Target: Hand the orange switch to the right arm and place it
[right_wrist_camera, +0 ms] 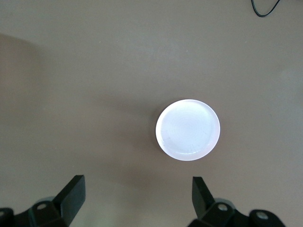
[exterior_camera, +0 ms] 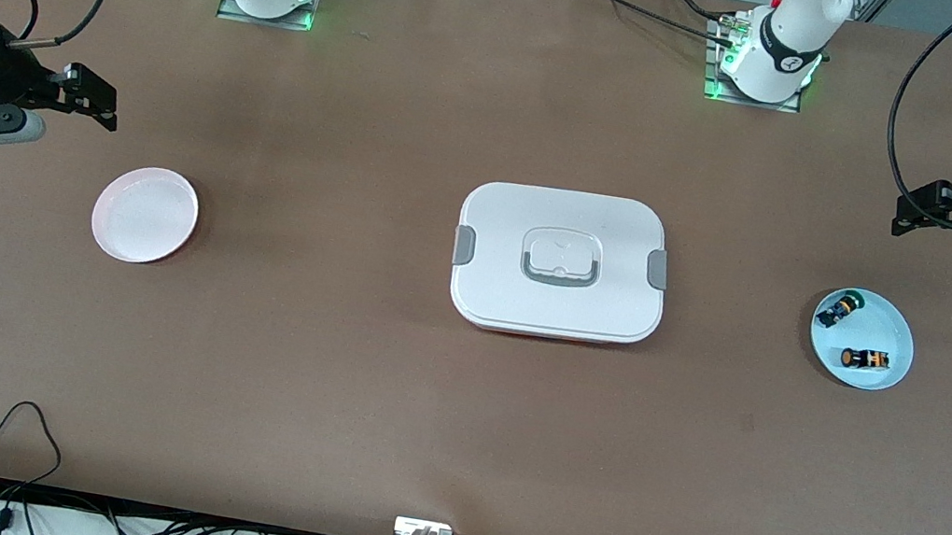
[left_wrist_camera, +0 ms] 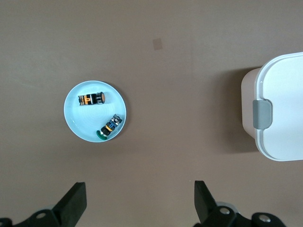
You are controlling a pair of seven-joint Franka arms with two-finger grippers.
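The orange switch (exterior_camera: 863, 359) lies on its side in a light blue plate (exterior_camera: 892, 325) toward the left arm's end of the table. It also shows in the left wrist view (left_wrist_camera: 92, 99) on that plate (left_wrist_camera: 78, 120). A black switch with a green cap (exterior_camera: 838, 309) lies beside it in the same plate. My left gripper (exterior_camera: 914, 212) hangs open and empty over bare table beside the blue plate; its jaws stand wide apart in the left wrist view (left_wrist_camera: 140, 198). My right gripper (exterior_camera: 97, 102) is open and empty over bare table beside a pale pink plate (exterior_camera: 145, 214).
A white lidded container (exterior_camera: 561, 263) with grey clips stands at the middle of the table and shows in the left wrist view (left_wrist_camera: 279, 106). The pale pink plate shows empty in the right wrist view (right_wrist_camera: 188, 129). Cables run along the table edge nearest the front camera.
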